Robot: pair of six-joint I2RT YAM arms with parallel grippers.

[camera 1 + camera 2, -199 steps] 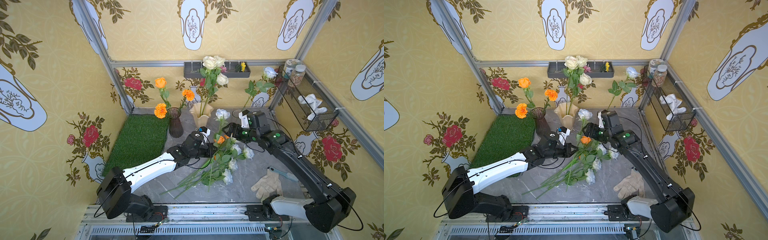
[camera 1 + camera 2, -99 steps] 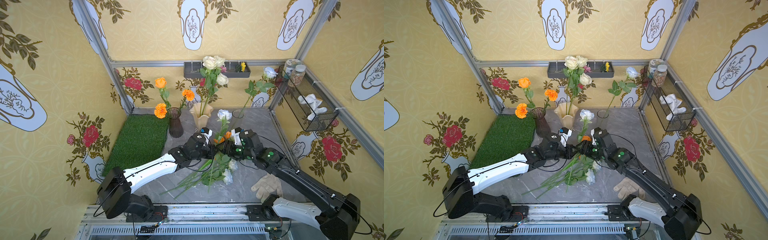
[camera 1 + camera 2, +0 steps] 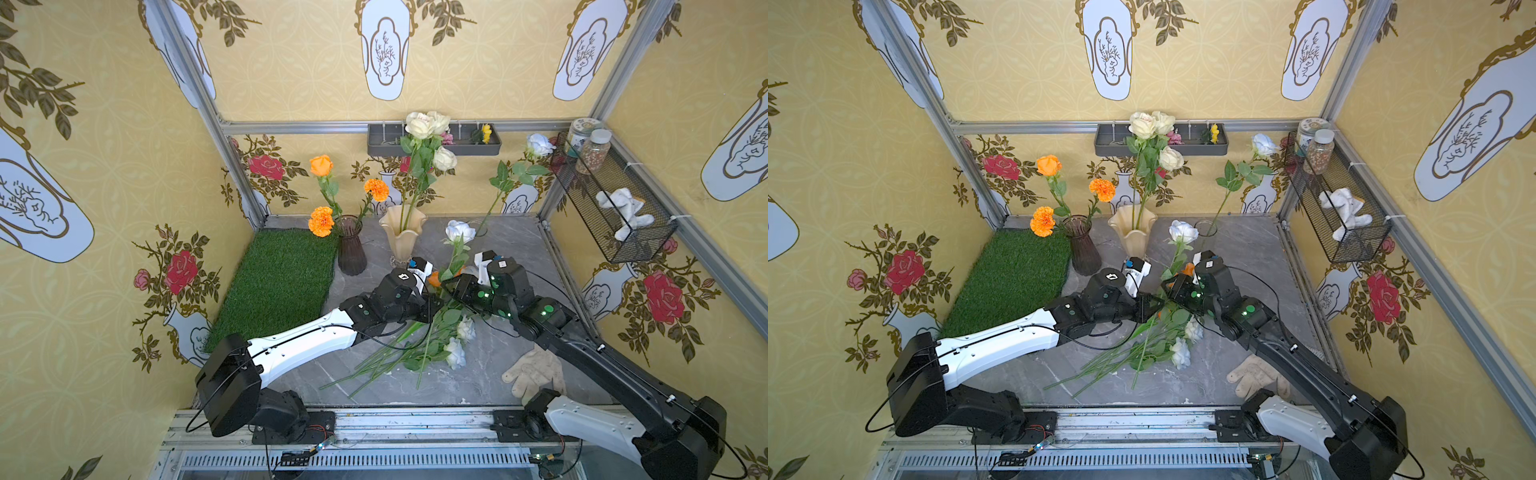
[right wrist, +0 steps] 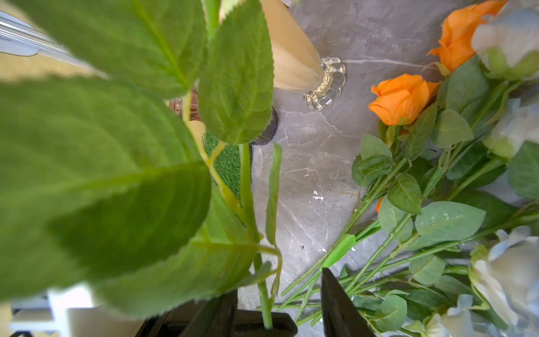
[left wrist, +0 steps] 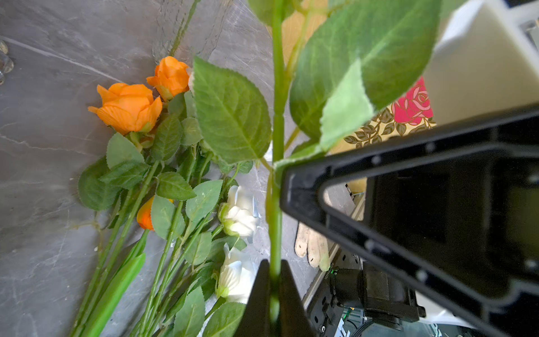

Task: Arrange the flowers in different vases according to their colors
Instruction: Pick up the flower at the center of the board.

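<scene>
Mid-scene, L end effector [image 5: 272, 271] clamps white rose [image 3: 460, 231] stem; R end effector [image 4: 277, 289] part-open around it.

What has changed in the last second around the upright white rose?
The right claw pulled back from the clear glass cylinder vase to the left claw. Its jaws, narrowing but still apart, now straddle the stem of the white blue-tinted rose. The left claw stays shut on that stem, rose upright. The pile of loose flowers, the dark purple ribbed vase and the cream ruffled vase have not moved.
</scene>
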